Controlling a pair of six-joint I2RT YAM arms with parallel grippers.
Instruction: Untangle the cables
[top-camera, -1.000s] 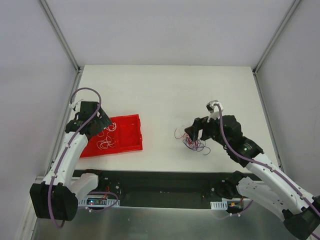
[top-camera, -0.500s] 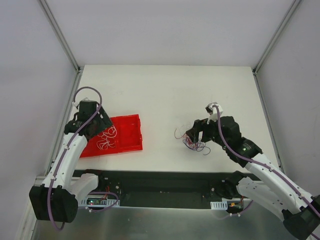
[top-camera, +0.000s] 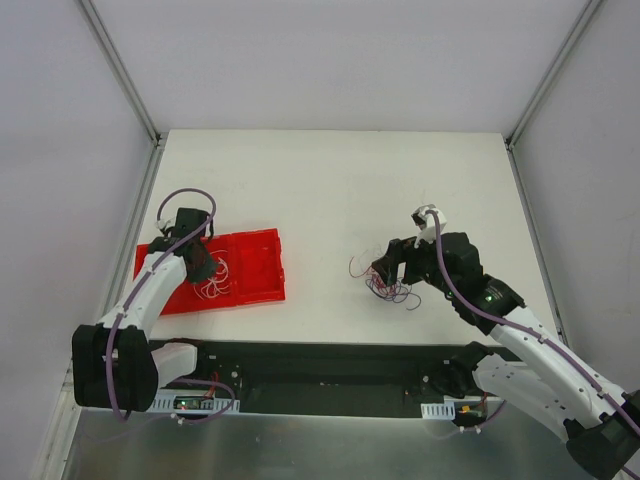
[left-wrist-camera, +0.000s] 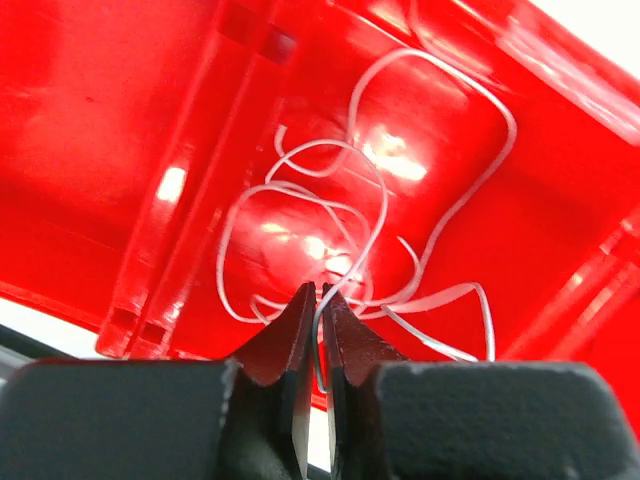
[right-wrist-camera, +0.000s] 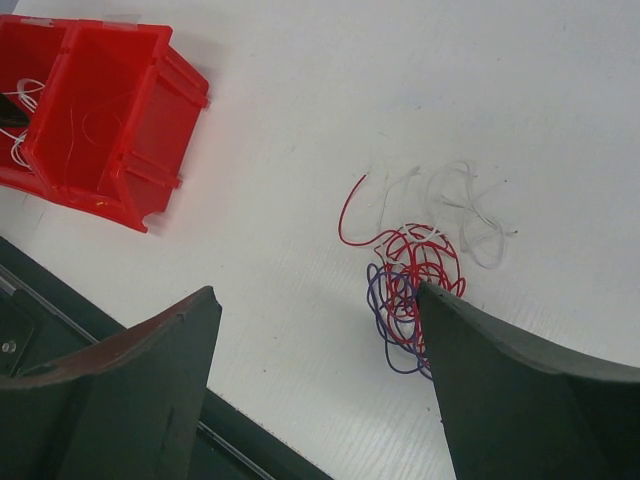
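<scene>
The cables (top-camera: 390, 288) form a small tangle of red, purple and whitish wires on the white table, also in the right wrist view (right-wrist-camera: 412, 262). My right gripper (top-camera: 385, 268) hovers open well above the tangle, its fingertips (right-wrist-camera: 315, 295) wide apart with nothing between them. Several loose white cables (top-camera: 213, 281) lie in the red tray (top-camera: 250, 265). My left gripper (top-camera: 203, 268) reaches down into that tray. Its jaws (left-wrist-camera: 316, 292) are shut on one thin white cable (left-wrist-camera: 430, 296) that runs up between them.
The red tray (right-wrist-camera: 110, 120) sits at the table's near left, close to the dark front rail (top-camera: 320, 365). Grey walls with metal corner posts (top-camera: 120, 70) enclose the table on three sides.
My left gripper swung down into the tray and closed from open onto a white cable. The right gripper has barely moved and stays open.
</scene>
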